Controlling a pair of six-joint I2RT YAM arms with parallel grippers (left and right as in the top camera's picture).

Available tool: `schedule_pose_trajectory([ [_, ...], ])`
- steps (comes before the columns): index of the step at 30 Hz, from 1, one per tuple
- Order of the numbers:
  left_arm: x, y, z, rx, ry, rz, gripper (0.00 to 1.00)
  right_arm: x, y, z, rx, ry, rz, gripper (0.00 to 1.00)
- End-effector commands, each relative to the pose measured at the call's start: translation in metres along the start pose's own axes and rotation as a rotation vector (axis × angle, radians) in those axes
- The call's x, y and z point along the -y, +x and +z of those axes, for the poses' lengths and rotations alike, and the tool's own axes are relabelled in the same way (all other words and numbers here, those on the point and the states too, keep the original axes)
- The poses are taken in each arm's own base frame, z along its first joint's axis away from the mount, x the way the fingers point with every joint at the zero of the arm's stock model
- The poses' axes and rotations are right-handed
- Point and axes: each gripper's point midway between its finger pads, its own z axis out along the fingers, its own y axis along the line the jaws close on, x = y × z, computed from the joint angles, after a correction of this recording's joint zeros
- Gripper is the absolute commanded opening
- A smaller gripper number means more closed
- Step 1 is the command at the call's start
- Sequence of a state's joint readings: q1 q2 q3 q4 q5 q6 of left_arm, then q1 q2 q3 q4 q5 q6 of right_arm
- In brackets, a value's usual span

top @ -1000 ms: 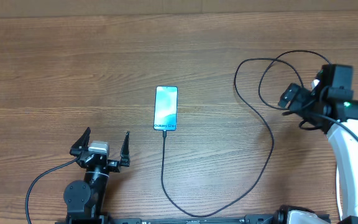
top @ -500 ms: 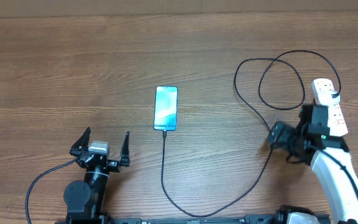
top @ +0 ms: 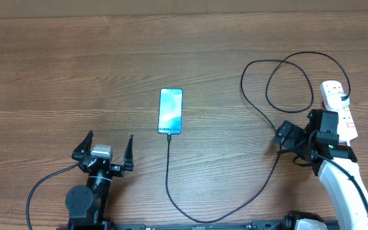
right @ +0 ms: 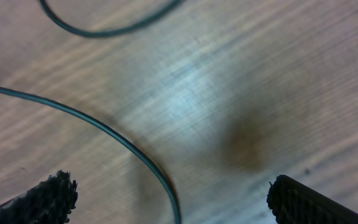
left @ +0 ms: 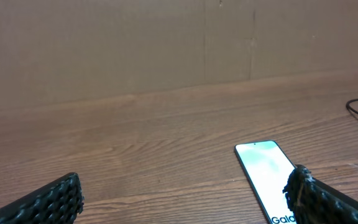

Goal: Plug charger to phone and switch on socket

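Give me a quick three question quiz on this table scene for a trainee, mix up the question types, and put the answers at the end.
1. True or false: the left gripper is holding the phone.
2. Multiple choice: the black charger cable meets the phone at
A. the short edge nearest the arms' bases
B. the short edge farthest from the bases
C. a long side
3. Short answer: which arm's gripper is nearer the white power strip?

Key:
1. False. The left gripper is open, empty and off to the phone's left.
2. A.
3. The right gripper, open above the cable.
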State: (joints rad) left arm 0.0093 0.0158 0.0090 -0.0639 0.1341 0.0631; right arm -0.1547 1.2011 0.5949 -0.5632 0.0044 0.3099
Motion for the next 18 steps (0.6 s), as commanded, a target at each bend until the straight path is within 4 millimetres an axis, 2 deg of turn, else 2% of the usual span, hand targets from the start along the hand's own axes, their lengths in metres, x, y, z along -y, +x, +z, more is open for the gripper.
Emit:
schedule_pose_trajectory([
  [1, -0.004, 0.001, 0.0, 0.002, -0.02, 0.022, 0.99, -0.008, -0.006, 0.0, 0.036, -0.044, -0.008, 1.0],
  [10, -0.004, 0.001, 0.0, 0.002, -0.021, 0.022, 1.0, -0.009, 0.002, 0.025, 0.14, -0.113, -0.013, 1.0],
  [18, -0.004, 0.001, 0.0, 0.002, -0.021, 0.022, 1.0, -0.017, -0.006, 0.025, 0.205, -0.166, -0.019, 1.0],
])
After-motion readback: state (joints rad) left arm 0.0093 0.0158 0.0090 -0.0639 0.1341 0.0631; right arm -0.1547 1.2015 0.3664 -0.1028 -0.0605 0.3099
